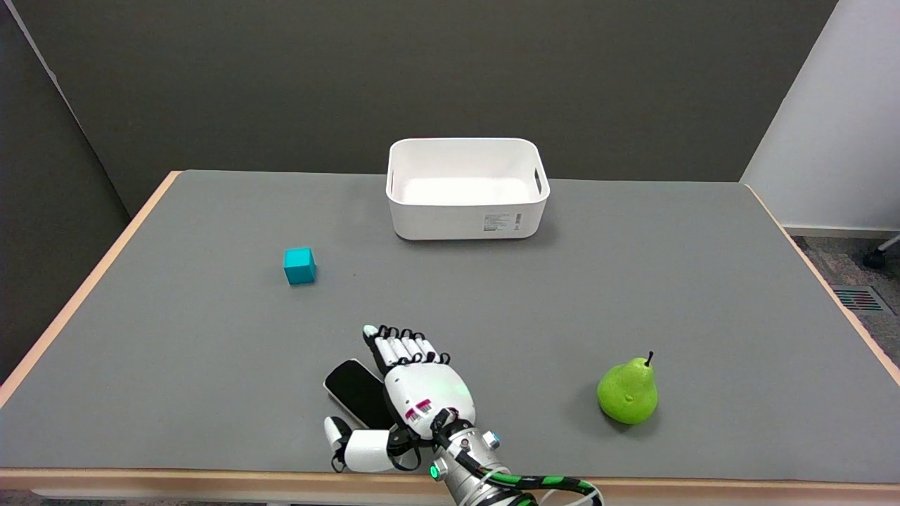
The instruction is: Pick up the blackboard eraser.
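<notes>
At six o'clock, the right hand (pixel 422 393) lies spread over the blackboard eraser (pixel 357 392), grasping nothing; closing and lifting remain.

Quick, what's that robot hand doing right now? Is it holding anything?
Right hand: open, fingers stretched out over the blackboard eraser, thumb beside it; nothing gripped yet.

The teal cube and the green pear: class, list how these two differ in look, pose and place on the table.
1. The teal cube has flat faces and sharp edges; the green pear is rounded with a dark stem.
2. The cube sits flat on one face; the pear stands upright, stem up.
3. The cube lies left of the right hand; the pear lies right of it.
Both rest on the grey table, untouched.
</notes>
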### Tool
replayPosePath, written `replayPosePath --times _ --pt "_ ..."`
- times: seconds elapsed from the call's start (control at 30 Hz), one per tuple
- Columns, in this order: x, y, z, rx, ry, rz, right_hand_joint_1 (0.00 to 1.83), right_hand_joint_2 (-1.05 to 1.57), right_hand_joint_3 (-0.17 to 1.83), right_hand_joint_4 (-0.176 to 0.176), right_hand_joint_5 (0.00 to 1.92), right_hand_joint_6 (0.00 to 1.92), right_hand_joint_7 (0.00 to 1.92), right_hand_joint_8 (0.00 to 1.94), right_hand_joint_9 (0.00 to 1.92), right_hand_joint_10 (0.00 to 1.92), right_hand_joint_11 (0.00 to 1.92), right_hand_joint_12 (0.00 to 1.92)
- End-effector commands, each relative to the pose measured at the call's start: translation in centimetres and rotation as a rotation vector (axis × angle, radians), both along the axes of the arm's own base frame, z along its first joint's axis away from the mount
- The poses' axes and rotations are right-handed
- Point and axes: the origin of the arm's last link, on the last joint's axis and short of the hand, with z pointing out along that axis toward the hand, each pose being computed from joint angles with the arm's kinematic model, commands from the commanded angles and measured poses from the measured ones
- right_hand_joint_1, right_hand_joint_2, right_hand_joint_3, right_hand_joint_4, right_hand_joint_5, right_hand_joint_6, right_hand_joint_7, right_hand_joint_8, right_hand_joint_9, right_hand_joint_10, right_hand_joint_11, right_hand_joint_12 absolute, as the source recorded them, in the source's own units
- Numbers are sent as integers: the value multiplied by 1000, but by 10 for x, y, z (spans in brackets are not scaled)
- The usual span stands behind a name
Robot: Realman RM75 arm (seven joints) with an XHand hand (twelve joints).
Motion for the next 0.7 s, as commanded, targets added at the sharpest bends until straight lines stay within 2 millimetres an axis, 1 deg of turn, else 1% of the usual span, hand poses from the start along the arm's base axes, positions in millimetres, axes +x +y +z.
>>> replayPosePath --times 0.03,0.37,0.7 --pt "-15 3 9 -46 14 -44 393 657 887 -176 25 130 58 504 8 749 9 1182" --pt "-12 6 -3 1 -2 -44 403 658 886 -176 18 127 58 511 8 749 11 1184" --pt "-18 5 -6 22 -24 -85 441 673 889 -176 3 121 58 516 20 755 34 1215"
